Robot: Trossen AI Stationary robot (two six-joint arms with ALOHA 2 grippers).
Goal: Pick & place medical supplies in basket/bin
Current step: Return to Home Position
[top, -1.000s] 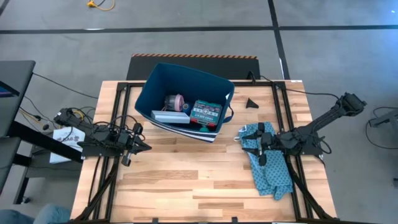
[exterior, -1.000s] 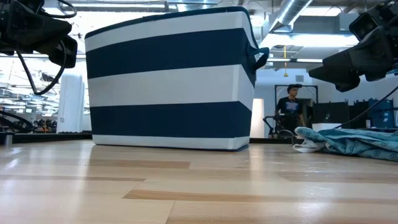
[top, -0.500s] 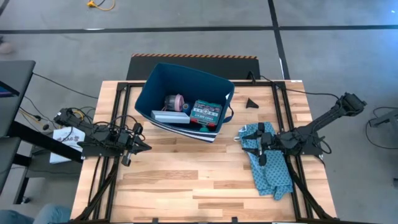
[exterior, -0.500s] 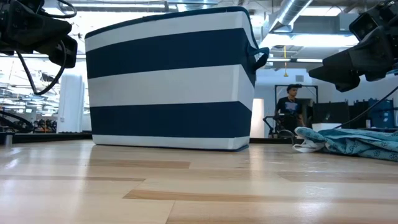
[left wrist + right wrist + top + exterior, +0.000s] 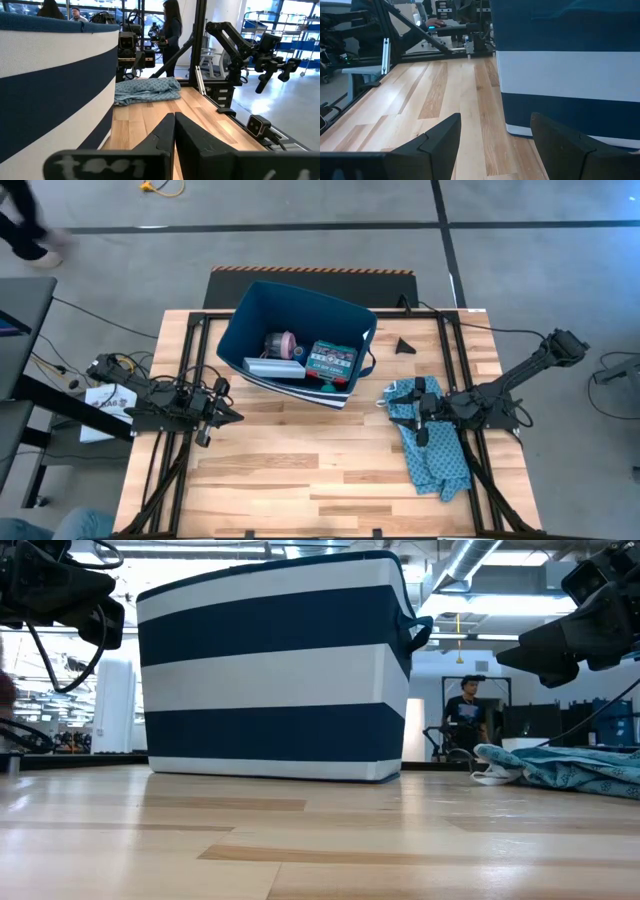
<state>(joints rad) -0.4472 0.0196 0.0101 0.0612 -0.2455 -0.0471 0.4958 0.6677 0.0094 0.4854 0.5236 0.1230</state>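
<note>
- The left gripper [image 5: 174, 120] has its two fingers pressed together with nothing between them. It hangs above the table's [image 5: 290, 480] left side, pointing toward the middle, with the striped wall of the bin [image 5: 55, 85] just beside its line of sight.
- The right gripper [image 5: 496, 120] has its fingers partly open and also carries nothing. It hangs over the right side of the table, above a crumpled blue cloth [image 5: 437, 450], and faces the bin's lower stripes.
- Both arms are folded low and drawn to their own sides. I take this for a resting pose that leaves the middle of the table free, not a reach for anything.
- The bin sits at the far middle of the table between the two arms, within reach of either, its mouth open upward.
- Inside it lie a pink roll [image 5: 287, 342], a green-red flat box [image 5: 331, 362] and a pale pill organizer [image 5: 273, 367], close together on the floor of the bin.
- No supplies show on the bare wood. Only the cloth and a small black wedge [image 5: 404, 346] near the bin's right corner lie outside it, so the sorting looks finished.
- A person [image 5: 466, 705] stands in the room well beyond the table.
</note>
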